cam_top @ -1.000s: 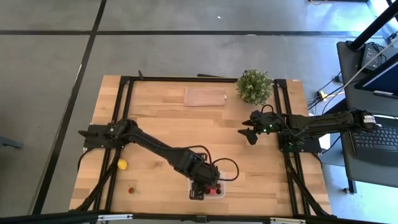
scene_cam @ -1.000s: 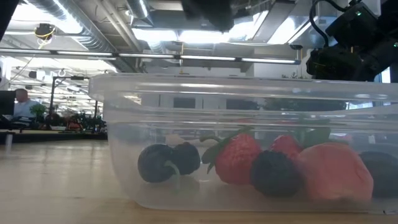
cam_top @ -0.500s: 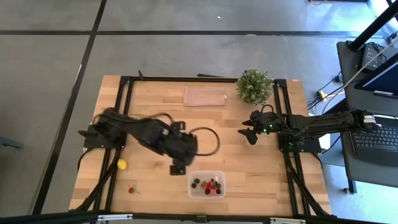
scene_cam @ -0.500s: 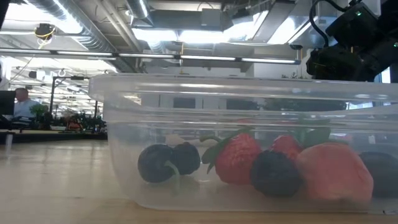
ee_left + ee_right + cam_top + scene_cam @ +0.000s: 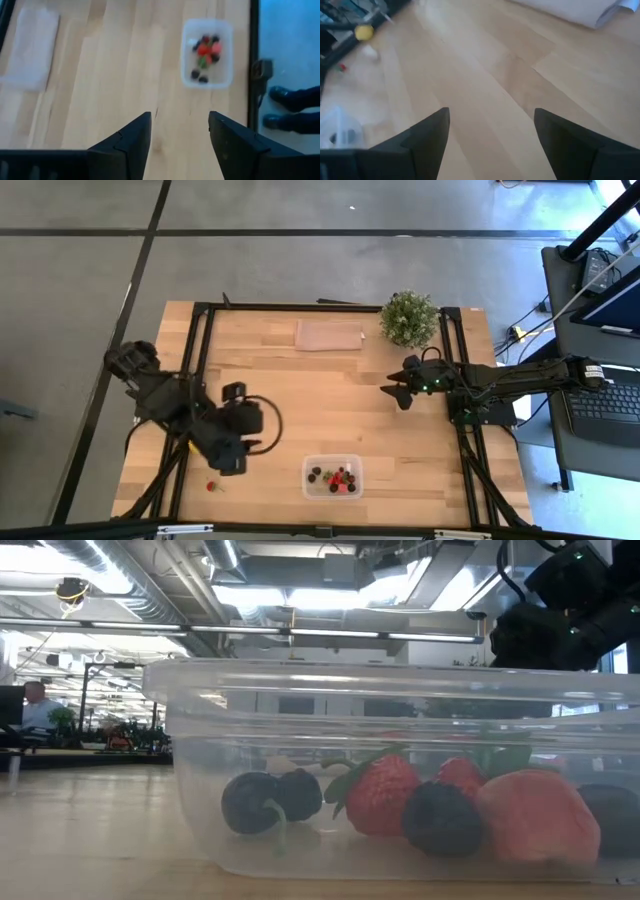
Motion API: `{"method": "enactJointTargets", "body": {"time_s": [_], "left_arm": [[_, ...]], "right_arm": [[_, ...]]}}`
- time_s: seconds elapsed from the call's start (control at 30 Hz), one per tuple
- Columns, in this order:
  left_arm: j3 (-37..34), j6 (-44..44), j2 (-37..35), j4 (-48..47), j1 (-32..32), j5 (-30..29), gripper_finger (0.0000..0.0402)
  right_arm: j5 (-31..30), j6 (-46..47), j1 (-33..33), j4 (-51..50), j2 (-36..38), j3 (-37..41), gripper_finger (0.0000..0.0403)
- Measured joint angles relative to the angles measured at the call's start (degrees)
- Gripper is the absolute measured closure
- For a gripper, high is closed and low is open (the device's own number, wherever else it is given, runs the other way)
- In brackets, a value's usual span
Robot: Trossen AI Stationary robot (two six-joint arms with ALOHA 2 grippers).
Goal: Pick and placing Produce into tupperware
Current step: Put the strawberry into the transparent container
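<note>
The clear tupperware (image 5: pixel 332 475) stands near the table's near edge and holds several pieces of produce; the low view shows dark berries (image 5: pixel 270 798) and red strawberries (image 5: pixel 385 792) lying on its bottom. A loose red strawberry (image 5: pixel 211 486) lies on the table to its left. The yellow lemon (image 5: pixel 364 32) shows far off in the right wrist view. My left gripper (image 5: pixel 235 460) hangs open above the table, left of the tub, and is empty (image 5: pixel 179 117). My right gripper (image 5: pixel 395 393) waits open over the table's right side (image 5: pixel 492 112).
A bushy potted plant (image 5: pixel 408 318) and a flat brownish sheet (image 5: pixel 330 335) sit near the far edge. The black frame rails (image 5: pixel 190 380) run along both sides of the table. A person's dark shoes (image 5: pixel 280 95) stand on the floor beyond the near edge.
My left gripper has come up from over the tupperware and swung toward the table's left edge, ending high above the table. The tub and the fruit in it have stayed in place.
</note>
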State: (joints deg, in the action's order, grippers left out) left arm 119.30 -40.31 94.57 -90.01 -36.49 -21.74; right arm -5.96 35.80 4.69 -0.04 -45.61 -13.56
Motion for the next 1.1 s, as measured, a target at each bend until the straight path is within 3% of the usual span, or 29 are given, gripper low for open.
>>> {"method": "enactJointTargets", "body": {"time_s": [0.3, 0.5, 0.7, 0.9, 1.1], "left_arm": [[-26.6, -18.3, -10.1, 1.5, -8.7, 2.8, 0.0215], [-42.1, -24.1, -12.3, 10.2, -14.3, 5.5, 0.021], [-55.1, -25.5, -12.2, 22.3, -16.7, 15.7, 0.0211], [-63.1, -27.1, -12.2, 34.7, -19.2, 21.2, 0.0209], [-64.6, -27.9, -12.1, 36.1, -22.6, 20.6, 0.0209]], "right_arm": [[-3.1, 3.7, 0.0, 5.1, 0.0, 0.0, 0.0111], [-5.1, 7.3, 0.0, 5.3, 0.0, 0.0, 0.0111], [-5.2, 7.7, 0.0, 6.8, 0.0, 0.0, 0.0111], [-6.8, 9.1, 0.0, 7.6, 0.0, 0.0, 0.0111], [-7.3, 10.5, 0.0, 7.6, 0.0, 0.0, 0.0111]]}}
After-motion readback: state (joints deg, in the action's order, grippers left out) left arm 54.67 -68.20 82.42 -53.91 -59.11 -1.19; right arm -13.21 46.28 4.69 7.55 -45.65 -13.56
